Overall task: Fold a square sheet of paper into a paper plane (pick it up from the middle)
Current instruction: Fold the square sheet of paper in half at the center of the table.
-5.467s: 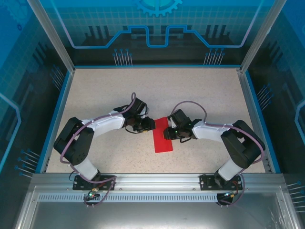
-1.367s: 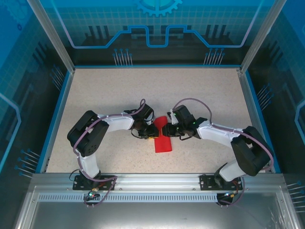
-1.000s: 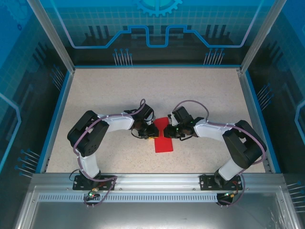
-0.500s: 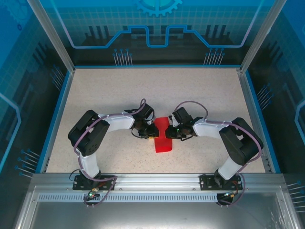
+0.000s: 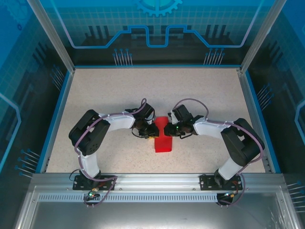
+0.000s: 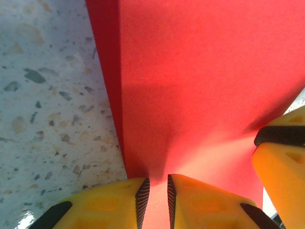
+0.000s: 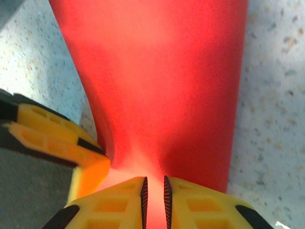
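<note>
Drawn in tighter than 5.5 s ago: elbow of the left arm pulled nearer the centre in the top view, wrists almost nose to nose over the thin bright red paper sheet (image 5: pixel 162 143). About as long in outline as in that earlier frame, with the middle gathered between the 2 tools and the far end still reaching out beyond them. Hardly shifted across the last second.

Pinched at its left edge by the left gripper (image 5: pixel 150 132): yellow jaws nearly together in the left wrist view, red paper (image 6: pixel 200 81) fanning out from between them. Clenched the same way at the opposite edge by the right gripper (image 5: pixel 168 130), jaws a sliver apart on a thin red web in the right wrist view. Close enough for a finger of each tool to show in the other's camera.

Lying near the middle of the speckled beige table (image 5: pixel 190 90), near end apparently down on the surface and pointing toward the arm bases.

Judged as mid-fold, well short of done: no pointed nose, no dart shape, only a narrow folded band. Probably a crease being set or a lift begun at the middle. Worth watching for tearing if pulled apart.
</note>
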Controlling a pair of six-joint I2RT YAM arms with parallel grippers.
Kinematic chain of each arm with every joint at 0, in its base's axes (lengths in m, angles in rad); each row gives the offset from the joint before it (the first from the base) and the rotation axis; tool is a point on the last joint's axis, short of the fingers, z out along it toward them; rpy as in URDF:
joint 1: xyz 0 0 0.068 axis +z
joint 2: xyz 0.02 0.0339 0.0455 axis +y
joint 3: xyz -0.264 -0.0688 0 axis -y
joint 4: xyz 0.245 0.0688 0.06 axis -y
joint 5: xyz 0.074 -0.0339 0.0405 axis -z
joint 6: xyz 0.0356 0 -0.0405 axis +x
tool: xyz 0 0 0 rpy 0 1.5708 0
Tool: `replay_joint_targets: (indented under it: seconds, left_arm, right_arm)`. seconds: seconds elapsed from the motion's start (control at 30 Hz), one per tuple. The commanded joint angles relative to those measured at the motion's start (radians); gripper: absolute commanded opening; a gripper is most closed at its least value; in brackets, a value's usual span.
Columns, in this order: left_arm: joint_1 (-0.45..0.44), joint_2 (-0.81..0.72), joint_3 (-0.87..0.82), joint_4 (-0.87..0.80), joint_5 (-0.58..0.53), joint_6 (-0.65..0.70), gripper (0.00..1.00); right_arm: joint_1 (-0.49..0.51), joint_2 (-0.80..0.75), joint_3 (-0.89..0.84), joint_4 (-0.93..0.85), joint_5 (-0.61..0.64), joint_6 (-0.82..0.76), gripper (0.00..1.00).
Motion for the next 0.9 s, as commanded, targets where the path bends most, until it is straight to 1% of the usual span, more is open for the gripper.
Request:
replay_joint_targets:
  seconds: [0.0, 0.3, 0.5, 0.57, 0.73, 0.87]
  left_arm:
    - [-0.008, 0.082, -0.028, -0.063, -0.109, 0.024, 0.24]
    - [-0.009, 0.084, -0.027, -0.070, -0.113, 0.030, 0.24]
    - [-0.009, 0.081, -0.024, -0.083, -0.118, 0.037, 0.24]
    - [-0.008, 0.084, -0.022, -0.083, -0.117, 0.037, 0.24]
    - [-0.008, 0.088, -0.016, -0.083, -0.116, 0.035, 0.24]
    - [-0.008, 0.080, -0.018, -0.085, -0.122, 0.037, 0.24]
  right_arm:
    - [-0.023, 0.042, 0.026, 0.013, -0.017, -0.003, 0.19]
    - [-0.064, 0.084, 0.005, 0.013, 0.010, -0.037, 0.19]
    - [-0.099, 0.045, -0.015, -0.011, 0.024, -0.054, 0.18]
    - [-0.104, 0.035, -0.009, -0.011, 0.011, -0.052, 0.18]
    - [-0.082, 0.029, 0.035, 0.023, -0.038, -0.019, 0.18]
    - [-0.083, 0.063, 0.061, 0.058, -0.061, -0.008, 0.18]
